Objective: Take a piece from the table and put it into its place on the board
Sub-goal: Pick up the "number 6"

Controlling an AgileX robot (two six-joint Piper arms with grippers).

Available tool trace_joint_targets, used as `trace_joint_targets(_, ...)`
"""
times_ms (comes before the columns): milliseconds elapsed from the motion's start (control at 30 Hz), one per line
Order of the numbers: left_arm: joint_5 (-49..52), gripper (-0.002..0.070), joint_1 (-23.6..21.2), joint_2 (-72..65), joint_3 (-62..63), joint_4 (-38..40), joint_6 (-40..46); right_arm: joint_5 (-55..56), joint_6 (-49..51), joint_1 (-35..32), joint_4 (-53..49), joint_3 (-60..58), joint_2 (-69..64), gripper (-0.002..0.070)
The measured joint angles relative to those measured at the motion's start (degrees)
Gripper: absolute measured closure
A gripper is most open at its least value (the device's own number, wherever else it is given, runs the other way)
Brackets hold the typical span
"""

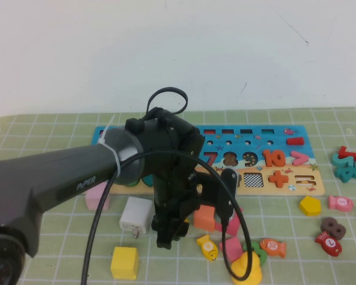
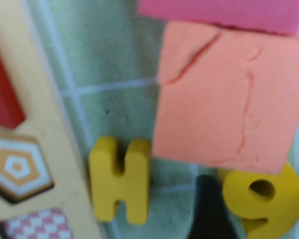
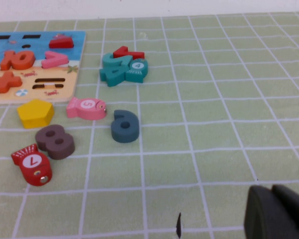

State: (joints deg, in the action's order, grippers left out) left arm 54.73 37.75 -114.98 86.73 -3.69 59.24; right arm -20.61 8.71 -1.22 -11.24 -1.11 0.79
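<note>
The left end effector [image 1: 169,237] is hovering lower centre, spread and empty, above the yellow piece [image 2: 261,191] beside the orange block [image 2: 229,94]. It should be straddling the piece squarely. The board [image 1: 296,189] is lying beyond. The right end effector [image 3: 276,211]: closed and empty.

Table [image 1: 59,127] has a green grid-pattern mat on it, and the long puzzle board [image 1: 302,184] sits toward the back as the landmark. Right in front of the board: an orange block [image 1: 204,217], a white block [image 1: 135,215], a pink block [image 1: 97,199] and a yellow cube [image 1: 124,262] further out. The yellow digit piece [image 2: 263,198] lies just beside the orange block, next to a yellow H-shaped piece [image 2: 119,178] hugging the board's edge. Off the board's right end: yellow pentagon [image 1: 310,205], pink fish [image 1: 341,202], teal numerals [image 1: 349,168], brown 8 [image 1: 333,226], red fish [image 1: 328,242], dark blue 6 [image 3: 125,126].
</note>
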Motion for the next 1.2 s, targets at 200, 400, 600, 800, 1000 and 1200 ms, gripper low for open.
trace_joint_targets(200,0.13,0.0197,0.0,2.25,1.62,0.97,-3.77,0.0,0.0,0.0,0.0,0.0,0.0,0.0677)
trace_joint_targets(400,5.91,0.0191,0.0,2.66,8.08,2.46,-18.74,0.0,-0.09,0.0,0.0,0.0,0.0,0.0677)
trace_joint_targets(600,13.99,0.019,0.0,2.68,11.18,4.4,-42.04,0.0,-0.09,0.0,0.0,0.0,0.0,0.0677)
trace_joint_targets(800,15.03,0.019,0.0,1.14,11.52,5.72,-52.26,0.0,-0.09,0.0,0.0,0.0,0.0,0.0677)
trace_joint_targets(1000,15.03,0.019,0.0,-2.26,11.52,2.36,-60.34,0.0,-0.09,0.0,0.0,0.0,0.0,0.0677)
trace_joint_targets(1200,12.13,0.019,0.0,-3.55,11.52,0.21,-65.99,0.0,-0.09,0.0,0.0,0.0,0.0,0.0677)
